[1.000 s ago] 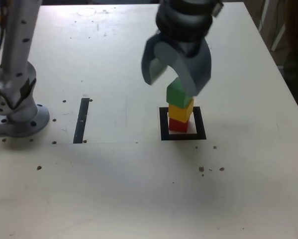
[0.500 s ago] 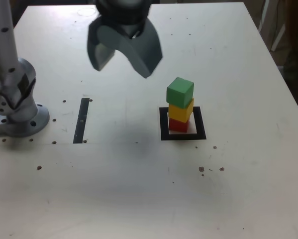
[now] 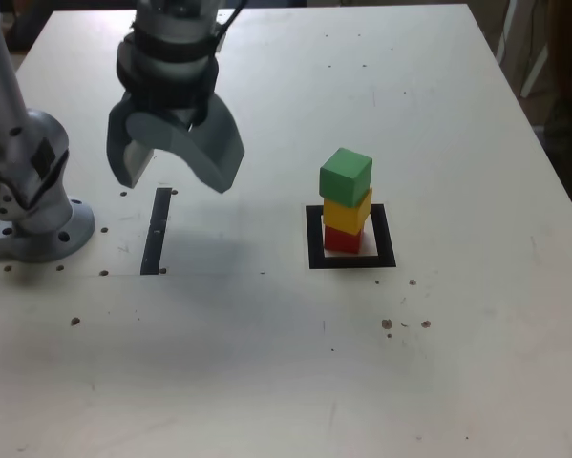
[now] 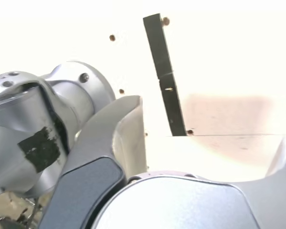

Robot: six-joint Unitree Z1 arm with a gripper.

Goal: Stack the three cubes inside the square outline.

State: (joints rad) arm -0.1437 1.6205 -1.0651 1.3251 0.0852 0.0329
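Three cubes stand stacked for you right of centre in the exterior view: the red cube [image 3: 342, 239] at the bottom, the yellow cube [image 3: 348, 211] on it, and the green cube [image 3: 346, 175] on top, turned a little askew to the two below. The stack rests inside the square outline [image 3: 313, 240], sitting toward the frame's lower left part of the white centre.

Your gripper [image 3: 176, 168] hangs in the upper left of that view, well apart from the stack, its two grey jaws spread wide and holding nothing. Just below it lies the narrow black strip [image 3: 156, 231], running nearly straight up and down the frame; the wrist view shows the same strip [image 4: 164, 76] as two pieces end to end on the bright surface.

At the far left edge you see the arm's grey base [image 3: 32, 205] bolted to the table [image 3: 266, 363]. That table is a pale, off-white board, speckled with small dark spots and screw holes, with a faint seam line crossing the middle left and a soft shadow under the gripper. Beyond the table's far and right edges the room is dark, with some light-coloured framing [image 3: 524, 48] in the upper right corner; what it is you cannot tell
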